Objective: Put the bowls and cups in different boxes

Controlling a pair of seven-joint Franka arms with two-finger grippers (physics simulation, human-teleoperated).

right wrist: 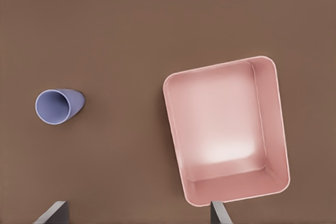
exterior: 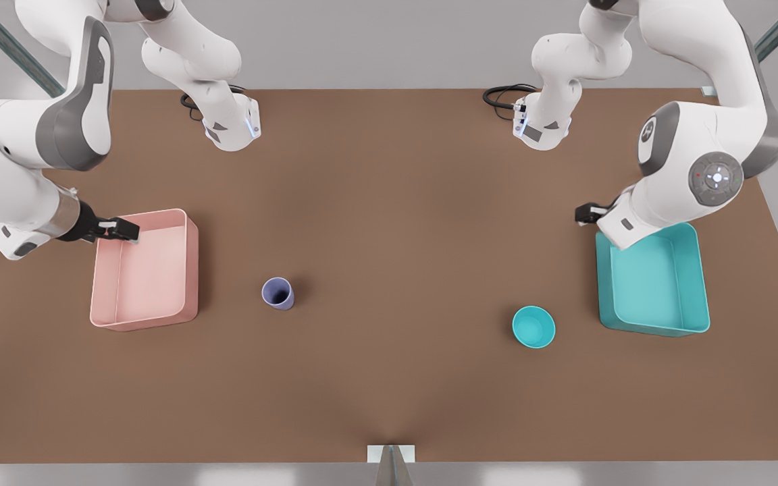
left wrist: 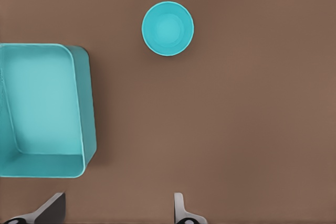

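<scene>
A teal bowl [exterior: 533, 327] sits upright on the brown table [exterior: 389, 391], at approx. 4 o'clock from table centre in the front view, just beside but apart from the teal box [exterior: 655, 283], which lies at 3 o'clock. A lavender cup [exterior: 277, 293] stands upright at approx. 8 o'clock, near but apart from the pink box [exterior: 146, 270] at 9 o'clock. Both boxes hold nothing. No brands, labels or legible writing show on any item.

The left gripper [exterior: 586, 213] hangs over the teal box's far corner at the front view's right, its arm folded down from 1 o'clock with the wrist bent low toward the table. Left wrist view: fingers [left wrist: 181, 208] spread wide apart, nothing between them, with the teal box [left wrist: 42, 108] and bowl [left wrist: 168, 28] below.

The right gripper [exterior: 122, 229] hangs over the pink box's far edge at the front view's left, its arm reaching in from 10 o'clock, forearm angled down and the hand roughly level. Right wrist view: fingers [right wrist: 220, 213] likewise parted and holding nothing, with the pink box [right wrist: 273, 129] and cup [right wrist: 58, 105] below.

Black cables [exterior: 507, 94] coil by the white arm parts at approx. 11 and 1 o'clock.
</scene>
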